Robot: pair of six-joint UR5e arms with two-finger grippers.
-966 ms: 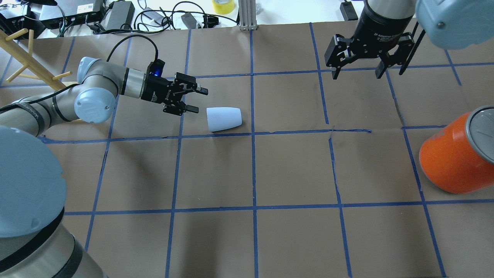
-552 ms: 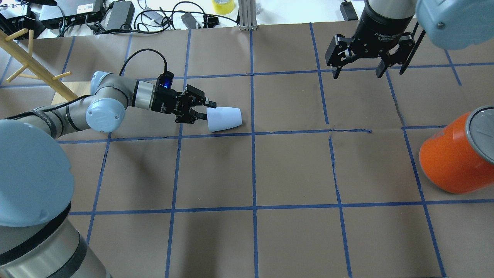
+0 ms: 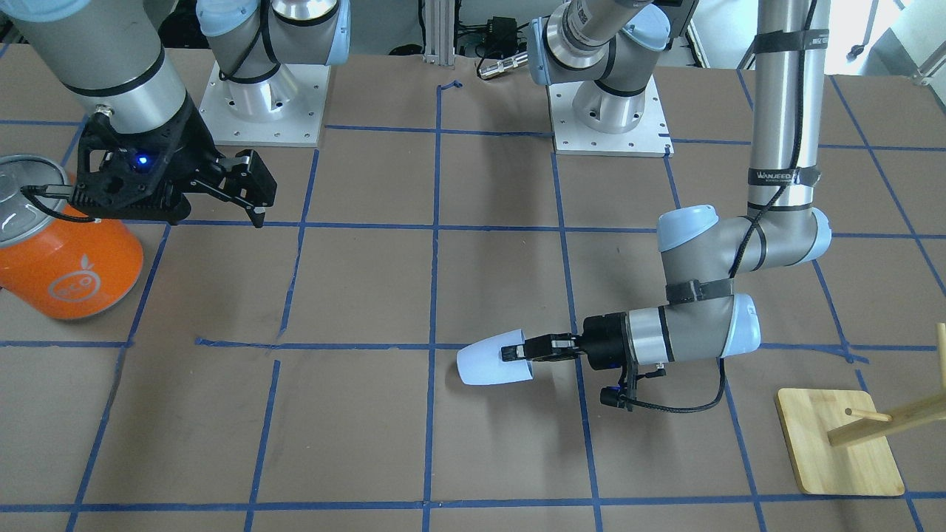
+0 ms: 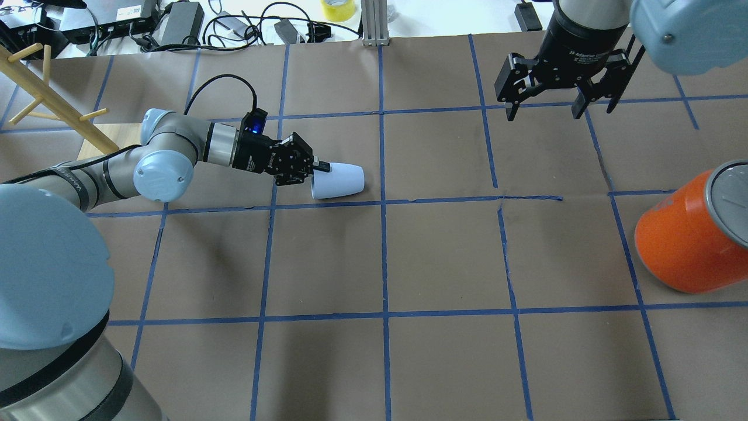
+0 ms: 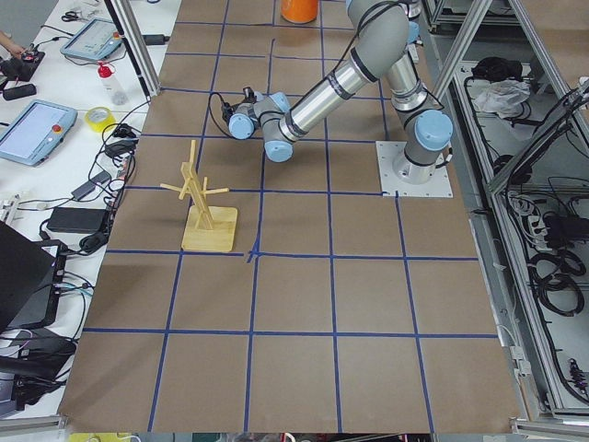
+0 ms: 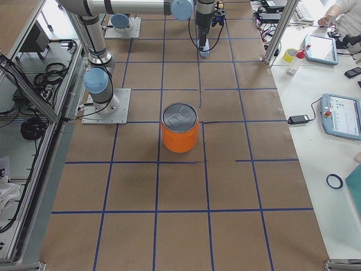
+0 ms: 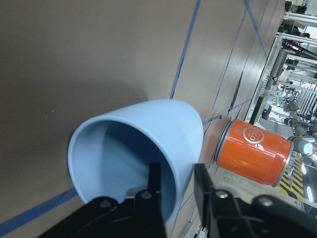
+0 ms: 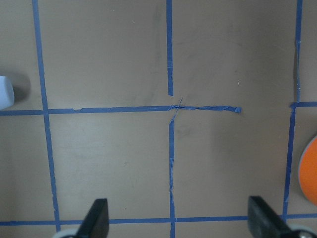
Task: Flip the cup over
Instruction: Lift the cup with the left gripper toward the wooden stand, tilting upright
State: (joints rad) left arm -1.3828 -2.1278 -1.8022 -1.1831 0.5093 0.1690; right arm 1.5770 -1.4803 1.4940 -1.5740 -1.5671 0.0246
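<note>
The cup [image 4: 343, 179] is a small pale bluish-white tumbler lying on its side on the brown paper, mouth toward my left arm. It also shows in the front view [image 3: 484, 363] and the left wrist view [image 7: 163, 134]. My left gripper [image 4: 321, 169] is shut on the cup's rim, one finger [image 7: 153, 186] inside the mouth and the other finger [image 7: 203, 183] outside the wall. My right gripper [image 4: 546, 110] is open and empty, hanging high over the far right of the table, well away from the cup. In the right wrist view its fingertips [image 8: 97, 218] are wide apart.
A large orange can [image 4: 686, 240] with a silver lid stands at the right edge, also in the front view [image 3: 63, 258]. A wooden peg rack [image 4: 52, 99] on a square base [image 3: 835, 443] stands at the far left, behind my left arm. Cables lie beyond the table's far edge.
My left gripper moved right to the cup's mouth and shut on its rim, one finger inside. The cup shifted slightly. The right arm barely moved.
</note>
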